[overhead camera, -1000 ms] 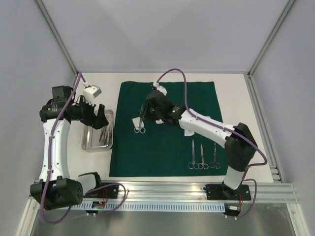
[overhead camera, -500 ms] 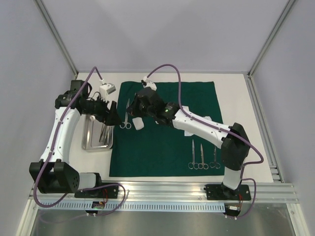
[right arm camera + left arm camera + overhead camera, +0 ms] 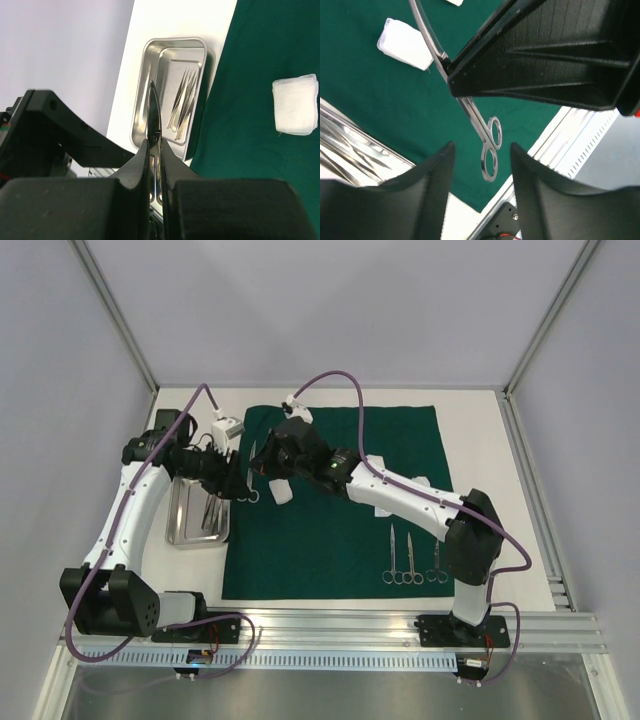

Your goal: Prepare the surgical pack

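On the table, drape (image 3: 330, 540) lies spread flat, with a row of three ring-handled instruments (image 3: 410, 561) laid parallel near its near-right corner and a gauze pad (image 3: 283, 491) towards its left side. Tray (image 3: 184, 527) sits just off the drape's left edge, with slim forceps (image 3: 182, 102) inside. Judged state: packing the tray is partly done; the instruments on the drape and the piece now in the air remain to be placed. Right gripper (image 3: 155, 150) is pinched tight on the scissors (image 3: 479, 119), holding them above the drape's left border, blades pointing away from the arm bases and ring handles hanging free. Left gripper (image 3: 236, 480) faces it from the tray side, its jaws half-spread with the scissor rings between them; no contact is visible in the left wrist view, so this reads as a handover not yet completed. Versus one second ago: the left arm was over the tray with its jaws wider, the right arm held the scissors further in over the drape; both have since converged at the drape's left edge. Row of three, gauze pad and tray are unchanged.
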You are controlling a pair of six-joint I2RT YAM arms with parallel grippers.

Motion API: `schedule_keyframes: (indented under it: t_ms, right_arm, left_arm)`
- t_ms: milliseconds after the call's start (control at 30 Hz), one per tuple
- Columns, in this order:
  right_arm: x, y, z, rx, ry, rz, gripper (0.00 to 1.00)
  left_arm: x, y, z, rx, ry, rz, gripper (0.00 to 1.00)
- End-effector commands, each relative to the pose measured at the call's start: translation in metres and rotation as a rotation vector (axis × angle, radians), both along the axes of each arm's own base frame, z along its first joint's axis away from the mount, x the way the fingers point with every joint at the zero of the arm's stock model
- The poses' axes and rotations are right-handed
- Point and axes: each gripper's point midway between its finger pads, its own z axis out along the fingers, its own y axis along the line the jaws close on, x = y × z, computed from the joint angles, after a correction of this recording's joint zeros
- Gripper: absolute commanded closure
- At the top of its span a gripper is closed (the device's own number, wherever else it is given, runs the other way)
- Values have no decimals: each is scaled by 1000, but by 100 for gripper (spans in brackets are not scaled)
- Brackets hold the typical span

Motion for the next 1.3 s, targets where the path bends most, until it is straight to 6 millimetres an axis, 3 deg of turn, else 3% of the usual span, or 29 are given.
schedule_keyframes:
  t_ms: [0,167,267,400,467,500,633,667,767,1067,1100,1267]
  right_arm:
    - [3,14,32,96,-37,2,100]
    - [1,18,27,101,-21,13,99]
    - [1,20,21,101,-6,21,100]
    - [1,16,13,83,2,22,97]
    - [-1,15,11,74,4,42,87]
    - [0,11,6,62,9,44,76]
    - [-3,-3,-3,24,-3,57,60]
    - [-4,-6,0,24,-12,58,59]
    - [-6,-18,-9,-4,-9,58,58]
    - [-10,-52,-27,-46,18,63,59]
    - [-10,-59,-37,-64,32,55,59]
    - [-12,-83,-41,-89,29,42,59]
  left_arm:
    - [3,-4,3,-4,-35,-16,49]
    - [4,-4,-1,1,-20,-15,72]
    - [1,-3,-6,4,10,-16,100]
    - [0,8,-21,74,46,15,100]
    - [0,20,-33,110,57,47,100]
    - [2,28,-37,137,54,67,100]
    - [13,75,-53,138,93,220,100]
    - [14,93,-59,139,109,281,100]
    - [14,119,-80,165,157,335,100]
    - [11,162,-125,229,289,453,100]
    - [12,168,-131,230,307,470,100]
    - [11,175,-144,243,355,472,100]
